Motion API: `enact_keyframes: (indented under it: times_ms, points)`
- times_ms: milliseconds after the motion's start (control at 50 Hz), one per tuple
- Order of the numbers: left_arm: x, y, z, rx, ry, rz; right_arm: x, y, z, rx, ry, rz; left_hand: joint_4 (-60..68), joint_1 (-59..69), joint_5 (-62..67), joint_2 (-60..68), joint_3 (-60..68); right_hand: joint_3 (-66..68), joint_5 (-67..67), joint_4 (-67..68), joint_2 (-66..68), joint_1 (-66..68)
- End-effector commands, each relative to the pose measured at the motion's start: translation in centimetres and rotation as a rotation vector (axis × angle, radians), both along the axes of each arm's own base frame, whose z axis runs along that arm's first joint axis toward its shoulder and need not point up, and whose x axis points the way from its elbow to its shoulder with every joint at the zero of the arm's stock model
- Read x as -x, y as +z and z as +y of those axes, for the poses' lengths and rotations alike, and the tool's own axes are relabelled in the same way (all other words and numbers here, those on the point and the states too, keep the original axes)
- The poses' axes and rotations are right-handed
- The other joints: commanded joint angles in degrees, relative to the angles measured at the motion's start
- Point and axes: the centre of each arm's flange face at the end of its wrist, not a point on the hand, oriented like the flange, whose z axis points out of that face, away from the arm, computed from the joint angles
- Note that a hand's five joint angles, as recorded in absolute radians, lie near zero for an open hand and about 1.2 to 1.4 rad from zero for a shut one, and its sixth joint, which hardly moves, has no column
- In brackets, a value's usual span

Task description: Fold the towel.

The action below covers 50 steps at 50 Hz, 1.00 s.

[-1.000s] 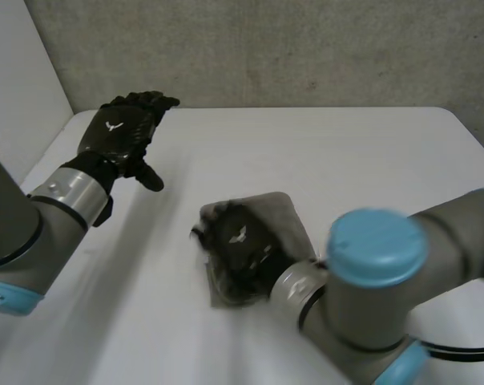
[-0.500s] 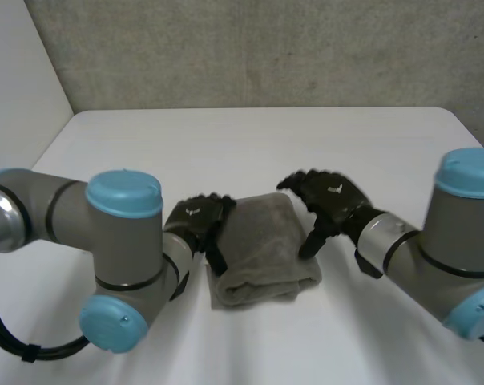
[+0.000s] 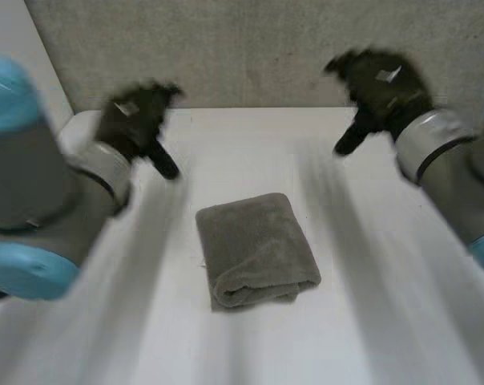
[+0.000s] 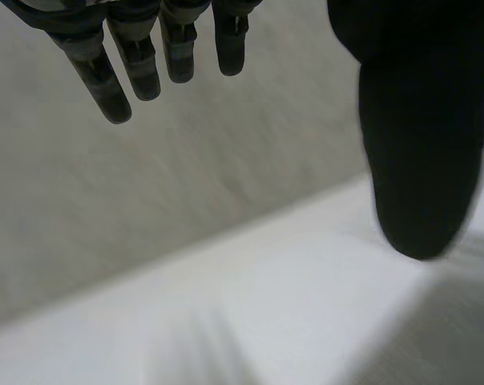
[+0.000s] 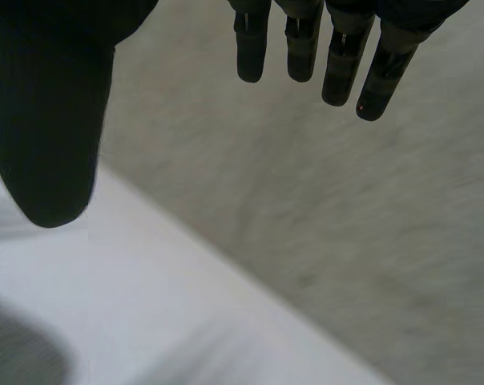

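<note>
Lying well apart from both robot hands (image 3: 134, 120) (image 3: 382, 84): towel (image 3: 254, 247)

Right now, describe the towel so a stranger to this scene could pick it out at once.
Look at the white table. Near its middle lies the towel, folded into a thick pad. It is grey-brown and soft, unlike the black left hand and right hand, which hover apart from it near the far edge.
</note>
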Motion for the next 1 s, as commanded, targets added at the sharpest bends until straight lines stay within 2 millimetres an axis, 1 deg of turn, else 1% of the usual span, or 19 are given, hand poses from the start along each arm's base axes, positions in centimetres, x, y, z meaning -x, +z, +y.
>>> enact_keyframes:
  times_ms: [20,40,80,120,180,240,380,420,500,620,720,1000]
  points:
    - [-5.6,7.9,-0.4,0.145,0.147,0.054,3.2,5.5,0.4,0.129,-0.151,-0.075,2.06,2.22,1.17,2.09,2.03,-2.21,-3.71,-3.29,-3.34,-2.14]
    - [-6.1,8.2,-0.3,0.128,0.15,0.044,3.4,5.9,0.6,0.122,-0.154,-0.072,1.72,1.89,0.83,1.76,1.7,-2.21,-3.71,-3.29,-3.34,-2.14]
    - [-6.4,8.6,-0.2,0.111,0.145,0.039,3.5,6.0,0.8,0.105,-0.156,-0.061,0.56,0.72,-0.33,0.59,0.53,-2.21,-3.71,-3.29,-3.34,-2.14]
    - [-6.6,8.5,-0.1,0.085,0.13,0.03,3.6,5.9,0.9,0.08,-0.156,-0.05,-0.12,0.04,-1.01,-0.09,-0.15,-2.21,-3.71,-3.29,-3.34,-2.14]
    - [-6.4,8.5,0.4,0.06,0.088,0.037,3.6,5.6,1.1,0.034,-0.147,-0.027,-0.47,-0.3,-1.36,-0.43,-0.49,-2.21,-3.71,-3.29,-3.34,-2.14]
    - [-6.2,8.6,0.5,0.048,0.056,0.069,3.5,5.0,0.7,0.009,-0.148,-0.016,-0.47,-0.3,-1.36,-0.43,-0.49,-2.21,-3.71,-3.29,-3.34,-2.14]
    - [-5.8,8.3,0.8,0.027,0.026,0.095,3.5,5.1,0.8,0.011,-0.148,-0.018,-0.47,-0.3,-1.36,-0.43,-0.49,-2.21,-3.71,-3.29,-3.34,-2.14]
    - [-5.7,7.9,1.0,0.015,0.017,0.09,3.4,4.9,0.8,0.006,-0.14,-0.014,-0.63,-0.47,-1.52,-0.6,-0.66,-2.21,-3.71,-3.29,-3.34,-2.14]
    - [-5.6,7.7,1.2,0.012,0.014,0.089,3.2,4.7,1.1,0.001,-0.132,-0.012,-0.63,-0.47,-1.52,-0.6,-0.66,-2.21,-3.71,-3.29,-3.34,-2.14]
    - [-5.6,7.8,1.6,0.015,0.008,0.09,3.1,4.6,1.2,-0.003,-0.126,-0.008,-0.63,-0.47,-1.52,-0.6,-0.66,-2.21,-3.71,-3.29,-3.34,-2.14]
    - [-5.6,7.7,1.6,0.026,0.008,0.092,3.1,4.6,1.2,-0.003,-0.126,-0.008,-0.63,-0.47,-1.52,-0.6,-0.66,-2.21,-3.71,-3.29,-3.34,-2.14]
    - [-5.8,8.6,2.0,0.125,0.004,0.121,3.3,4.7,1.1,0.001,-0.132,-0.008,-0.63,-0.47,-1.52,-0.6,-0.66,-2.21,-3.71,-3.29,-3.34,-2.14]
